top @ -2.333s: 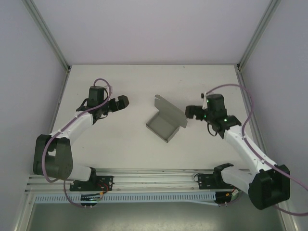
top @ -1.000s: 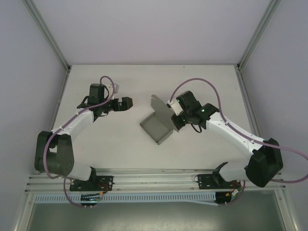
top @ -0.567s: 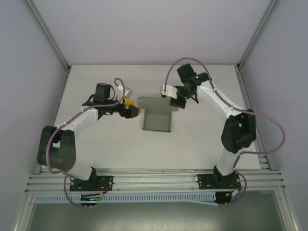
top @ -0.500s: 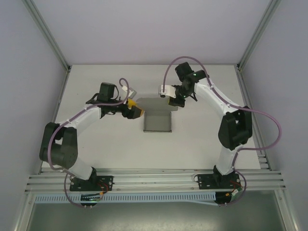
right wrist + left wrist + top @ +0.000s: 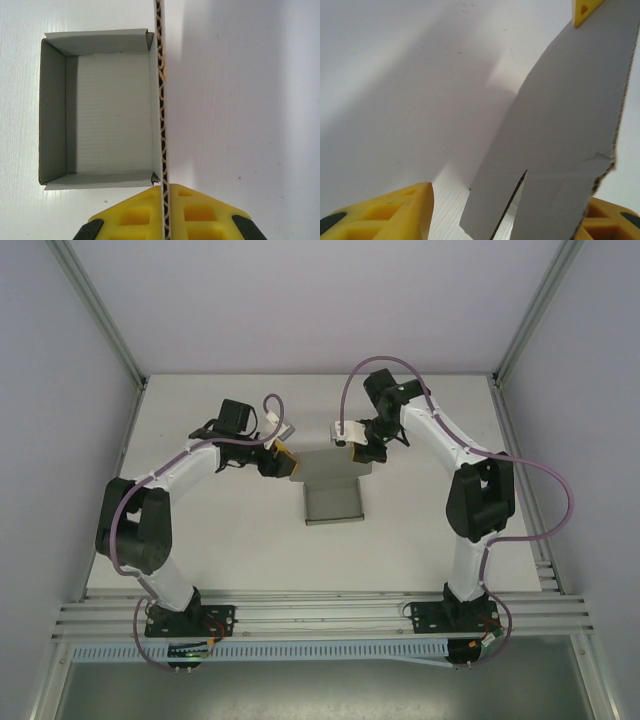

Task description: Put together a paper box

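Right gripper [image 5: 162, 192]: clamped on the paper box [image 5: 112, 115], one yellow pad on each side of the corrugated edge of its raised lid [image 5: 161, 100]. Left gripper [image 5: 510, 212]: parted, with a slit corner of the lid standing between my fingers [image 5: 390, 215] and a clear gap on one side. The box sits mid-tabletop [image 5: 220, 530], open tray toward my bases, lid upright along its far side, and one gripper at each end of the lid.

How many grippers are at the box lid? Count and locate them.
2. The left gripper straddles the left end of the paper box lid, fingers apart; the right gripper pinches its right end.
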